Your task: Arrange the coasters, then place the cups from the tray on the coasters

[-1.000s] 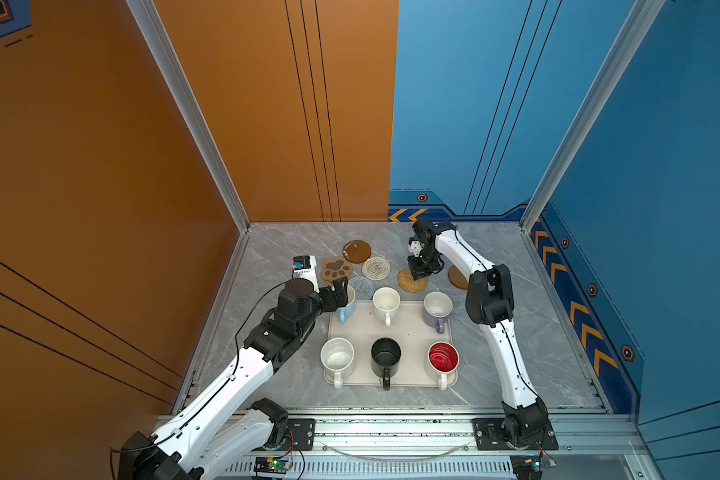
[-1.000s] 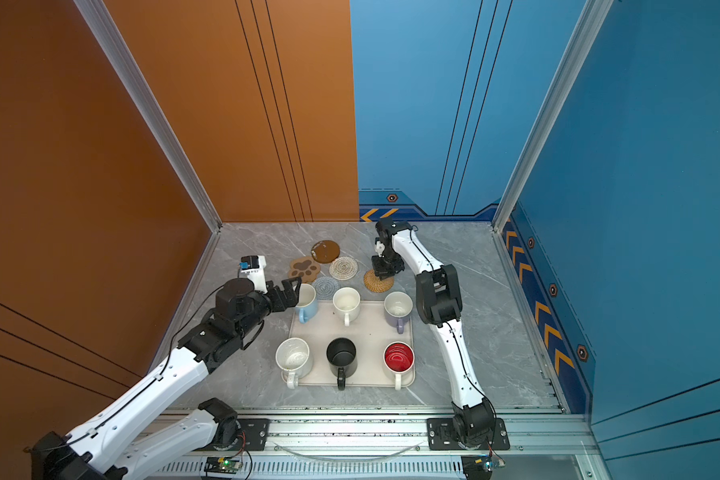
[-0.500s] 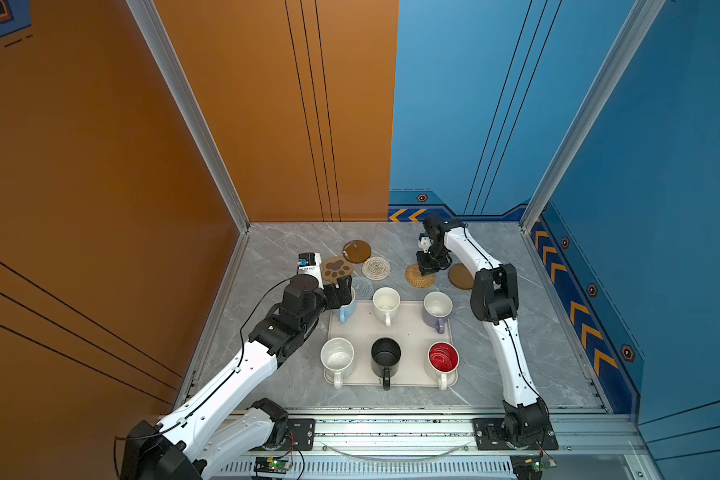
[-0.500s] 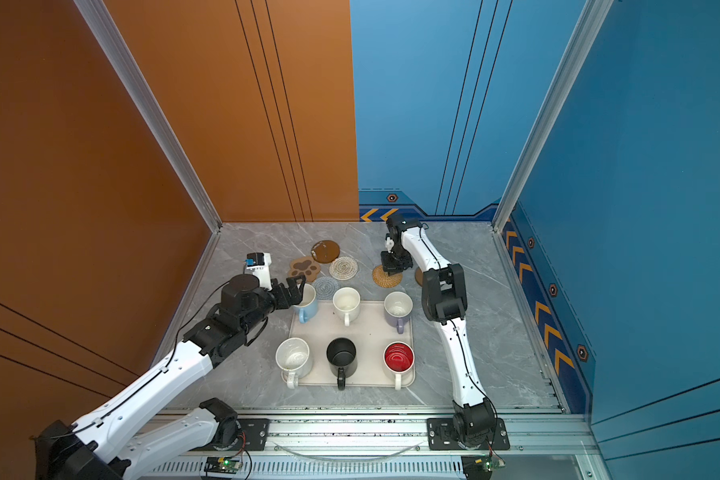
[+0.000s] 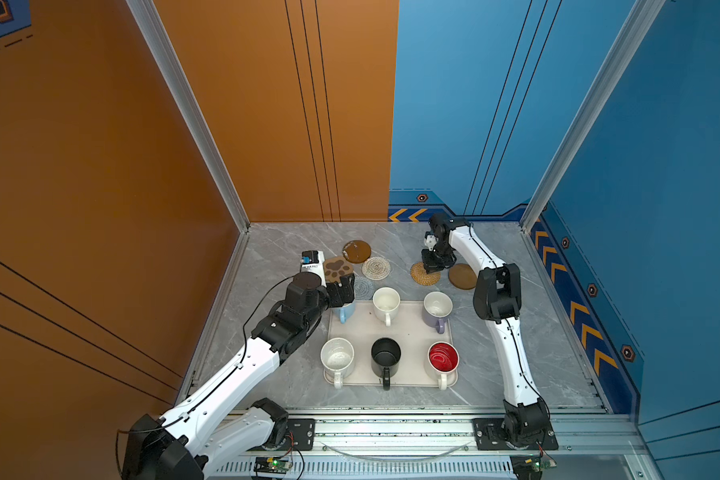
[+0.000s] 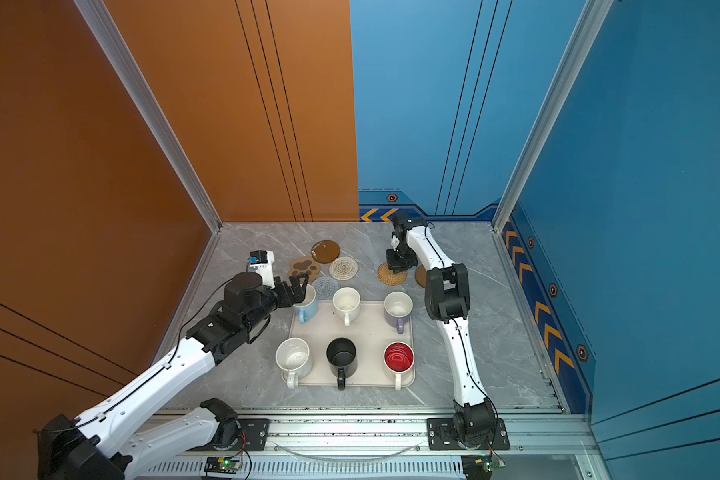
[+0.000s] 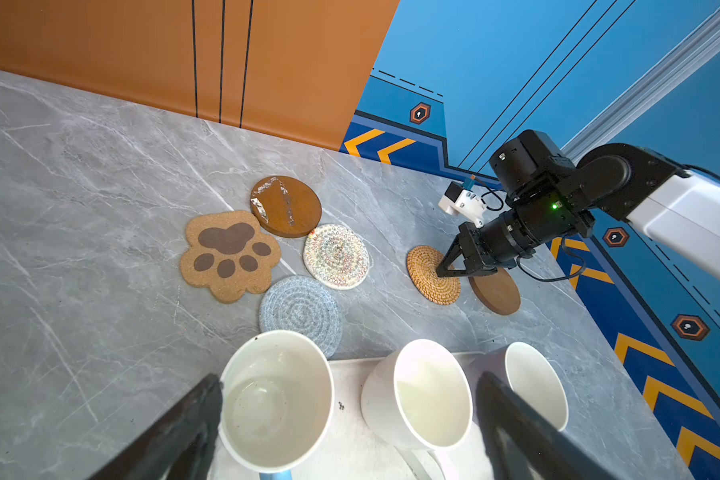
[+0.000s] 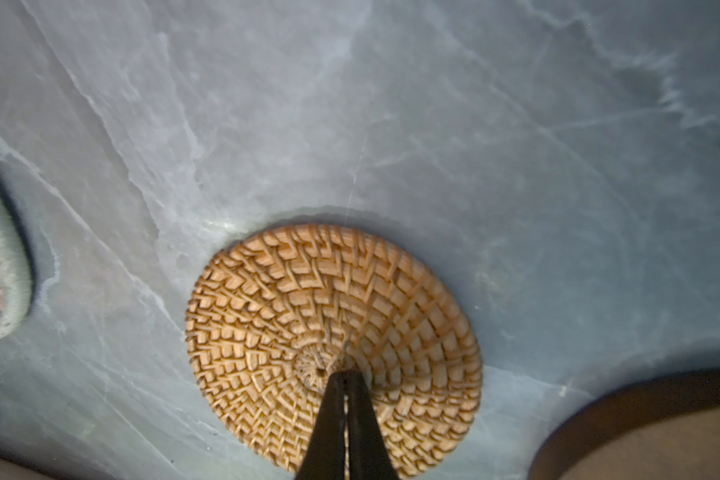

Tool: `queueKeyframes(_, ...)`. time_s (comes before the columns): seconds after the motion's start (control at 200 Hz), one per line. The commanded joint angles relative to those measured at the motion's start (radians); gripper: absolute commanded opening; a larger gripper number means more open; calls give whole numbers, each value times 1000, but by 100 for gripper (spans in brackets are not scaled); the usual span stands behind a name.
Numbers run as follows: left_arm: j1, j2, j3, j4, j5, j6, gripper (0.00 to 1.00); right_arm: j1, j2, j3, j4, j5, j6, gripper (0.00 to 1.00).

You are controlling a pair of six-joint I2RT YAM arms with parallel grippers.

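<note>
right claw (image 8: 345, 376) tips together, nothing clamped, tips resting on the golden rattan coaster (image 8: 292, 299) just off its centre knot. coaster is round with a tight spiral weave, flat on the grey desk (image 8: 433, 104). plain brown wooden disc (image 5: 462, 276) sits just beside it, white woven coaster (image 5: 376, 268) apart on the other side. left claw (image 7: 348, 379) is wide apart, holding nothing, up in the air short of the light blue mug (image 7: 275, 399) in the tray's (image 5: 410, 328) far left corner.
</note>
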Motion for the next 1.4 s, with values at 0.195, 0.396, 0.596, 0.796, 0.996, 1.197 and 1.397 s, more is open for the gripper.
queueKeyframes(0.195, -23, 6, 39, 9, -1, 10, 95, -36, 63, -13, -40, 86, 14, 0)
queueKeyframes(0.396, -35, 9, 44, 10, -11, 10, 95, -42, 61, -16, -40, 92, 11, 0)
queueKeyframes(0.596, -43, 15, 48, 10, -16, 12, 95, -46, 57, -19, -40, 88, 10, 0)
queueKeyframes(0.796, -49, 22, 54, 9, -20, 13, 95, -47, 44, -43, -36, 96, 11, 0)
queueKeyframes(0.996, -53, 29, 55, 7, -19, 16, 95, -50, 16, -91, -24, 121, 7, 0)
queueKeyframes(1.197, -58, 28, 58, 9, -20, 16, 95, -55, 8, -100, -24, 116, 10, 0)
queueKeyframes(1.397, -62, 24, 58, 8, -23, 18, 95, -55, 0, -119, -18, 106, 10, 0)
